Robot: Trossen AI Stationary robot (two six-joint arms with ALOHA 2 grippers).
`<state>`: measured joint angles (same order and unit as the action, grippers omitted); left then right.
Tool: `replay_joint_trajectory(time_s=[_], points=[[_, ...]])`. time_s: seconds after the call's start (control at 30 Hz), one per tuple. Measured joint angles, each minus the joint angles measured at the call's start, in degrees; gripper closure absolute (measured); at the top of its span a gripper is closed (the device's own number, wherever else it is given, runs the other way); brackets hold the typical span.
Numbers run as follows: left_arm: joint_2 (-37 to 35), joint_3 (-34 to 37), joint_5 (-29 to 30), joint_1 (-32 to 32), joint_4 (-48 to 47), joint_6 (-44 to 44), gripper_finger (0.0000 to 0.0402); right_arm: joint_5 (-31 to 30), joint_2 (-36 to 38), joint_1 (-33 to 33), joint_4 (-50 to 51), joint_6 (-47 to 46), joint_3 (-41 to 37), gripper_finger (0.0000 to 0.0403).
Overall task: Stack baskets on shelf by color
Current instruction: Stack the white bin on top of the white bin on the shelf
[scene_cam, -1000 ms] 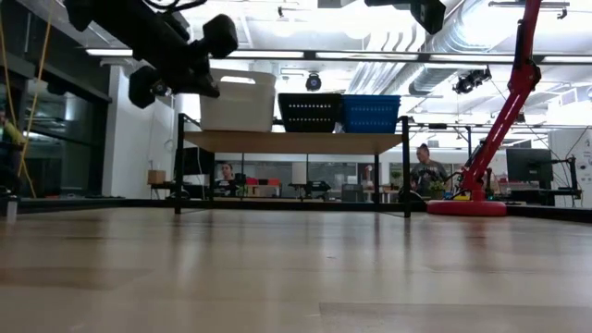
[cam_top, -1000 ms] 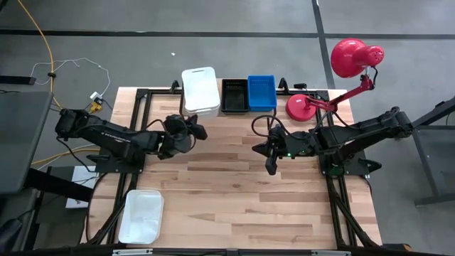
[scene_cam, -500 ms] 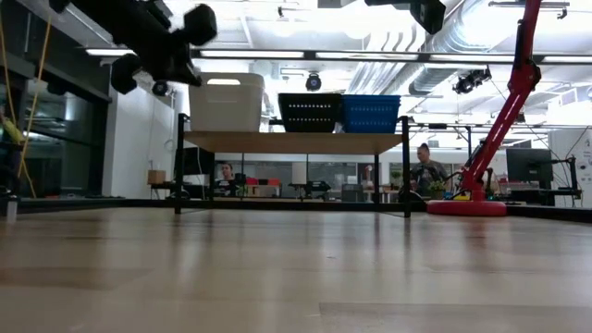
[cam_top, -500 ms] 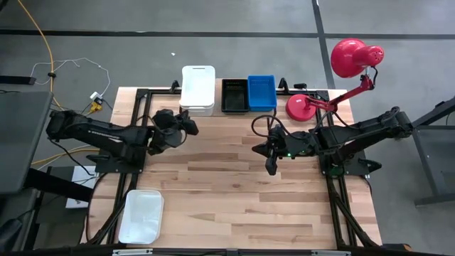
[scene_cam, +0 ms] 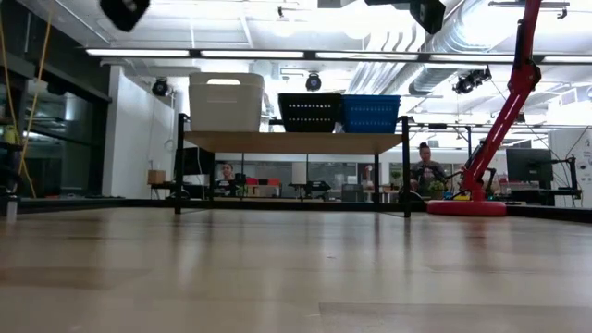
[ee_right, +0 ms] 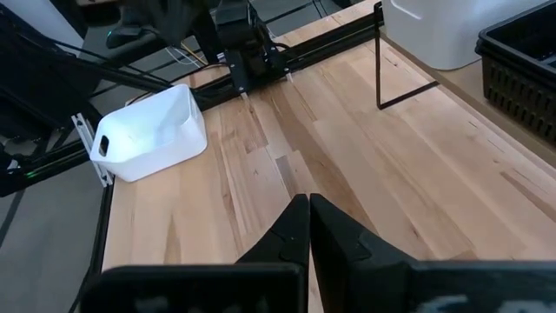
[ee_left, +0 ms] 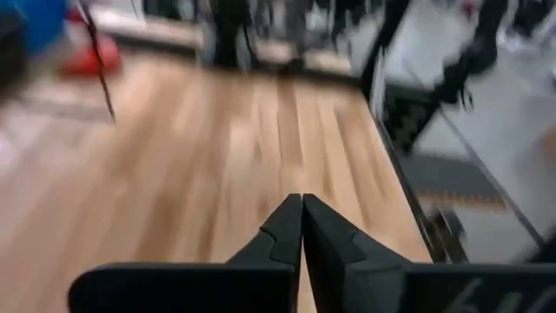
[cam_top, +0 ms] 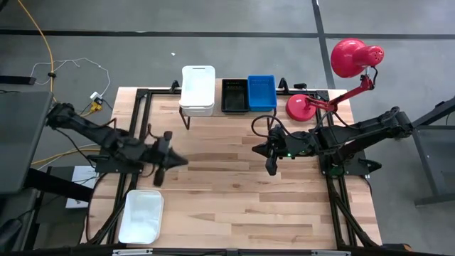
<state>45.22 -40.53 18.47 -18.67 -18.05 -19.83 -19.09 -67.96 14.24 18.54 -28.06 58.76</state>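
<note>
Since the loose white basket [cam_top: 141, 216] just below the clenched, empty left hand [cam_top: 159, 159] looks light, stiff and slick, pinching a long rim wall seems safest. Right hand [cam_top: 271, 164], also clenched, waits mid-tabletop [cam_top: 234, 185].

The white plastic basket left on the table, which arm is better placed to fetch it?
Left. The left gripper hangs right beside that white plastic basket; the right gripper sits across the table, farther away.

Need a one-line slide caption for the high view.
White basket, black basket and blue basket line the shelf; left gripper nears the spare white basket.
</note>
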Motion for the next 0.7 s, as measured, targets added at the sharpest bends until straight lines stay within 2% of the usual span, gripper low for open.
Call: replay_joint_trajectory(time_s=[0.13,0.23,0.5,0.7], points=[[0.7,-2.2,-0.8,-4.7,-13.5,-5.5,0.0384,0.0,0.0,0.0,0.0,0.0,0.0,0.0403],[1.8,-2.6,-3.9,-7.1,-19.5,-7.4,0.036,0.0,0.0,0.0,0.0,0.0,0.0,0.0403],[6.1,-2.7,-14.0,-13.5,-26.2,-12.2,0.0263,0.0,0.0,0.0,0.0,0.0,0.0,0.0403],[10.3,-2.8,-15.0,-19.6,-27.9,-16.1,0.0201,-0.3,0.0,0.0,0.0,0.0,0.0,0.0403]])
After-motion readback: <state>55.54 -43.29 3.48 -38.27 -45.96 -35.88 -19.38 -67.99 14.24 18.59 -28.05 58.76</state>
